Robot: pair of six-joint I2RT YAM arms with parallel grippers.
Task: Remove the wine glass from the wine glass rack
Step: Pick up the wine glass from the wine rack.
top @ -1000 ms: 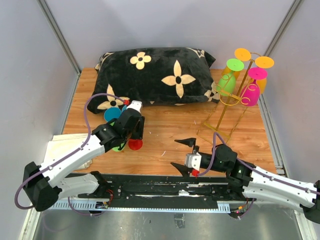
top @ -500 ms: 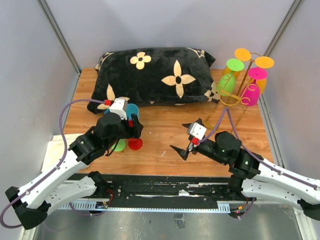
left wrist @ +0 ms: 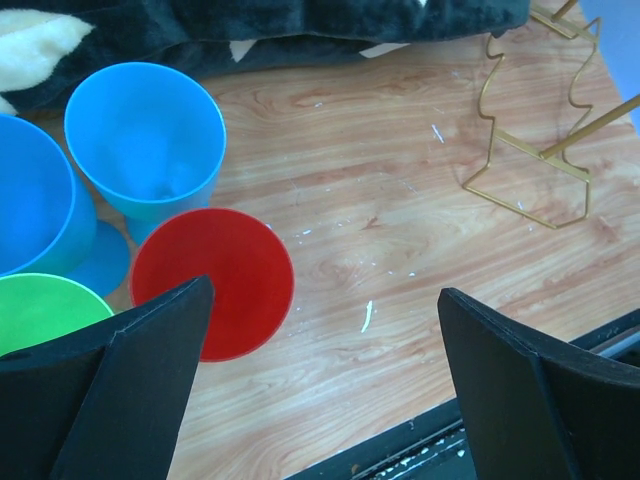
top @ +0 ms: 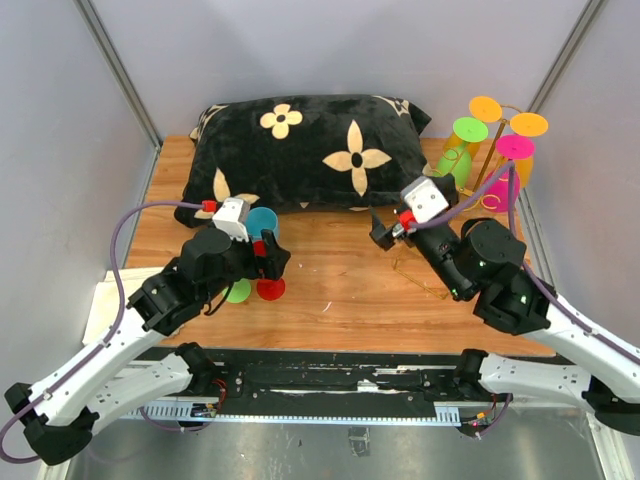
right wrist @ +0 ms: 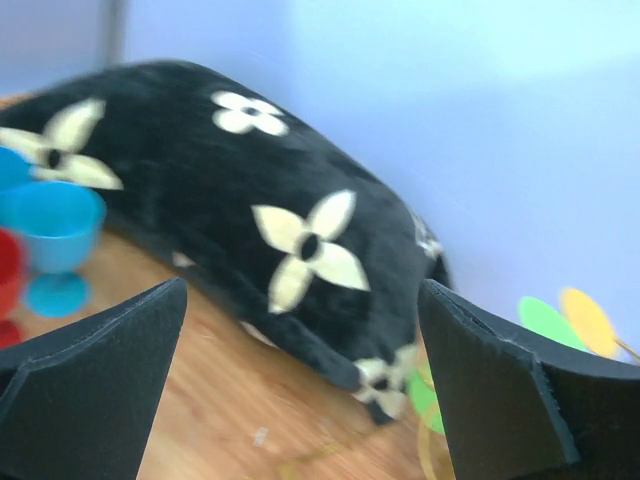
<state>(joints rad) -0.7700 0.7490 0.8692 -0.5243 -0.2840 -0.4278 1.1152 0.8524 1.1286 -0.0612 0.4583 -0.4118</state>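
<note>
Reaching toward the wine glass rack [top: 489, 157] looks to be the step in hand for the right pincer [right wrist: 302, 300]. It is spread wide with nothing between its fingers, just left of the rack and above the surface [top: 340, 290]. Four glasses hang bowl-down on the rack. The green wine glass [top: 454, 168] is on the rack's left side, nearest this pincer, and seems the sensible one to take. The magenta glass [top: 503, 188] hangs on the near right, with two orange-yellow ones behind it.

The wrist camera faces the black pillow [top: 310, 150] left of the rack, and only two coloured feet show at its right edge. The wrist should therefore swing right until the green bowl sits squarely between the fingers. Closing gently on the bowl, or on the stem under the foot, would be best. The foot should then slide outward along its hook arm, not be pulled straight down. The wire stand is thin and would probably tip or drag under a sideways pull. The right arm's cable crosses in front of the magenta glass and could snag on it.

The left pincer [left wrist: 325, 300] is also released and empty, well left of the rack. It hovers over a red glass [left wrist: 212, 283] beside a blue glass [left wrist: 145, 135].
</note>
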